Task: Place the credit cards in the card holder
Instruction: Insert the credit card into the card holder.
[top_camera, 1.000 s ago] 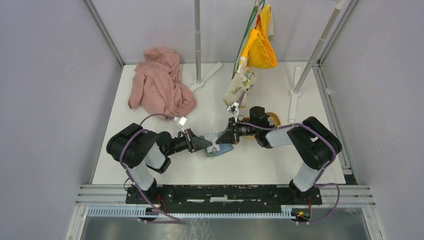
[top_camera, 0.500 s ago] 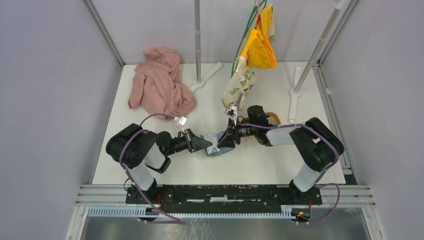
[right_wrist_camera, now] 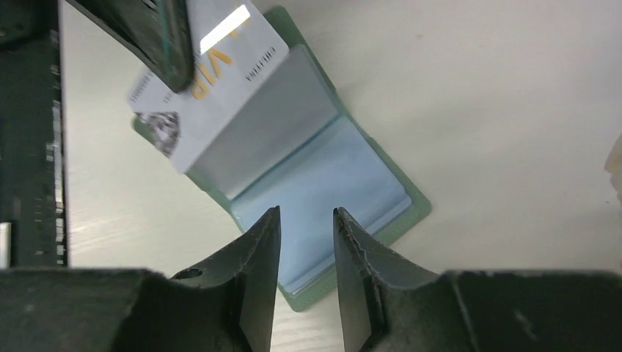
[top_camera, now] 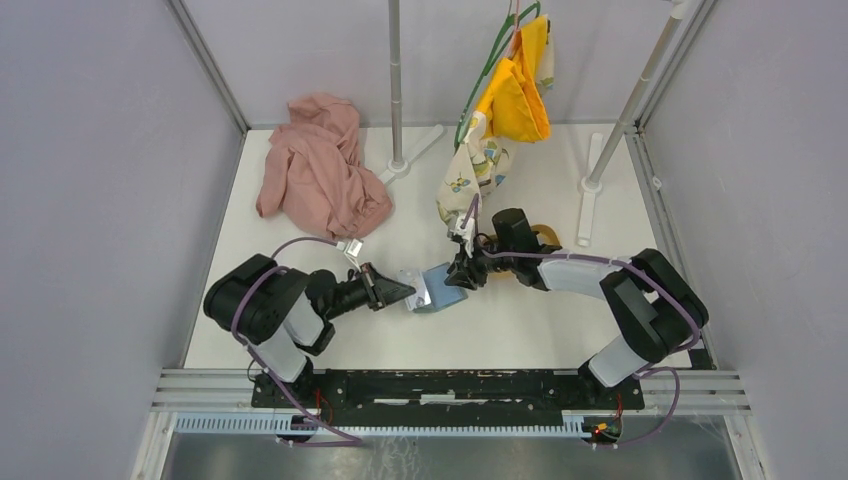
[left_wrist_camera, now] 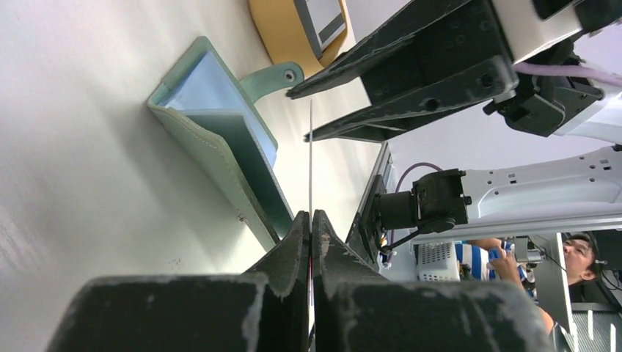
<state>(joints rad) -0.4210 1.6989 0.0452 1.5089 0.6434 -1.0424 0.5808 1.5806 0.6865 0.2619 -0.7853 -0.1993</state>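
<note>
Pinching a white card [right_wrist_camera: 198, 95], left end effector [left_wrist_camera: 309, 224] crowds right end effector [right_wrist_camera: 306, 220], half-open, empty, above card holder [right_wrist_camera: 323, 183] near wooden tray [left_wrist_camera: 282, 22].

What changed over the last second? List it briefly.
The left hand shut on the card, now held over the open wallet. The right hand opened, with nothing between its fingers, and eased back to the right. The hanging cloths swung slightly left. The wallet and the pink cloth stayed about where they were.
</note>
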